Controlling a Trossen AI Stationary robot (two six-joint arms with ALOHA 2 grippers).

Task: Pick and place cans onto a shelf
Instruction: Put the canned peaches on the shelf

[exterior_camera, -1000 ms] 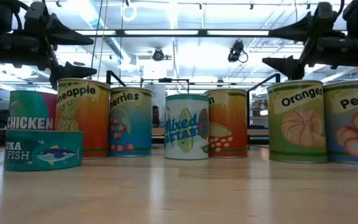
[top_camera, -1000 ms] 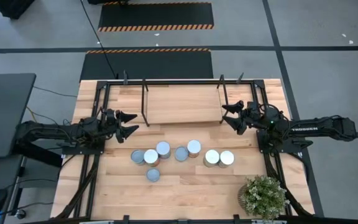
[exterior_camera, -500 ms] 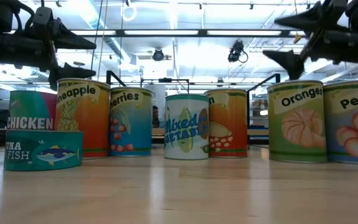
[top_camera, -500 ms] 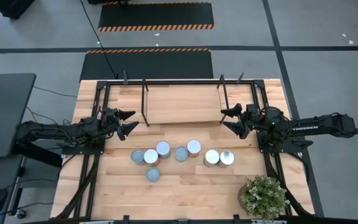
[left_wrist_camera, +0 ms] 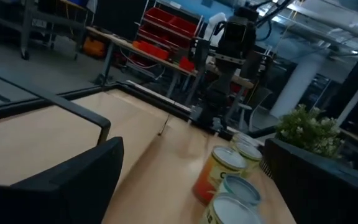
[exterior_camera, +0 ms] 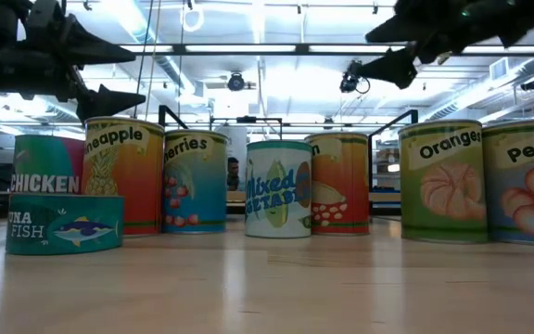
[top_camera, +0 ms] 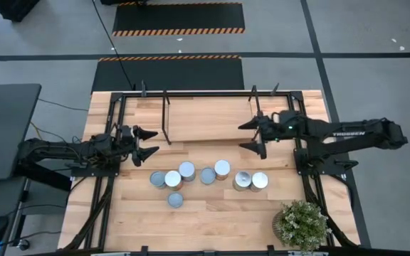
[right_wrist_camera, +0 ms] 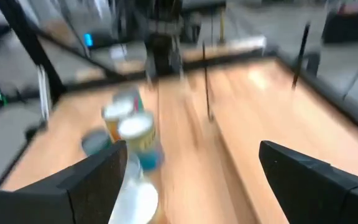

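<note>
Eight cans (top_camera: 186, 170) stand on the table (top_camera: 219, 220), below and between both grippers. The left gripper (top_camera: 150, 141) and right gripper (top_camera: 248, 136) hang empty, fingers spread. Beyond the fingertips lies the bare shelf (top_camera: 208, 119).

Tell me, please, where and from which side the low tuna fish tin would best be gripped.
The tuna fish tin is squat and stands alone in front of the taller cans. Probably best from straight above, fingers closing across its curved side wall just under the round lid. The open left gripper is nearer.
</note>
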